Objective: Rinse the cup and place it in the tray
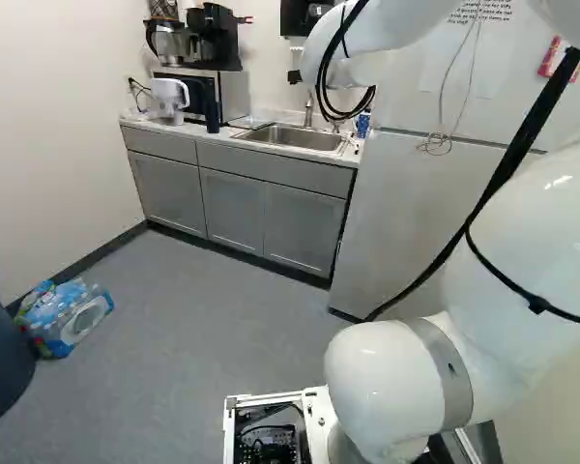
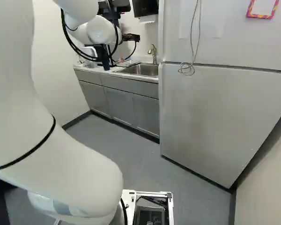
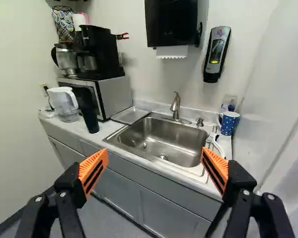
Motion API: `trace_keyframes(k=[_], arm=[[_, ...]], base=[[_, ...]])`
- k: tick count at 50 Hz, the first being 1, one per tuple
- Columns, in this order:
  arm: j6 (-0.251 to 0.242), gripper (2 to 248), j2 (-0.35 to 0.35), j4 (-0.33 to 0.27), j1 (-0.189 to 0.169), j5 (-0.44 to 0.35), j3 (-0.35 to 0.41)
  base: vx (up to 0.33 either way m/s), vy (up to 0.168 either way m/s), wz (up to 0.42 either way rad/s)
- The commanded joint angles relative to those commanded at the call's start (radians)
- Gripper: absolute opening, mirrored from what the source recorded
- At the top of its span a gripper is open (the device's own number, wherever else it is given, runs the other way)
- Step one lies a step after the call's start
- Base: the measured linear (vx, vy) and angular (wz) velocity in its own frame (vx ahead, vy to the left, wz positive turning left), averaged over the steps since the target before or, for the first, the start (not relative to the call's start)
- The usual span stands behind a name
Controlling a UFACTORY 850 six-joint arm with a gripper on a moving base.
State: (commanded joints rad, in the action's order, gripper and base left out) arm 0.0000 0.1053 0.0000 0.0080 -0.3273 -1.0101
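In the right base view my gripper [image 2: 131, 37] shows partly beyond the white wrist, high before the counter. The wrist view shows the gripper [image 3: 153, 167] open, its orange pads wide apart with nothing between them. Ahead stands a blue cup with white dots [image 3: 229, 123], upright on the counter at the sink's side, nearer the right-hand finger and well away from it. The cup [image 1: 362, 124] also shows in the left base view. A shallow metal tray [image 3: 130, 115] lies left of the sink [image 3: 164, 138], beside the microwave. The faucet [image 3: 176, 106] rises behind the basin.
A dark tumbler [image 3: 85, 106] and a white pitcher [image 3: 64, 103] stand before the microwave [image 3: 109, 94], which carries a coffee maker [image 3: 97, 49]. A white curved item [image 3: 217, 146] lies near the cup. The fridge [image 2: 215, 112] borders the counter; bottled water [image 1: 66, 314] sits on the floor.
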Motion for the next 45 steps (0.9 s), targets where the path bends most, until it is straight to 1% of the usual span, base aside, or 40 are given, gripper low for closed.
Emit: trace_keyframes(k=[45], arm=[[0.0, 247, 0.0, 0.0, 0.0, 0.0, 0.0]], base=[[0.0, 0.0, 0.0]])
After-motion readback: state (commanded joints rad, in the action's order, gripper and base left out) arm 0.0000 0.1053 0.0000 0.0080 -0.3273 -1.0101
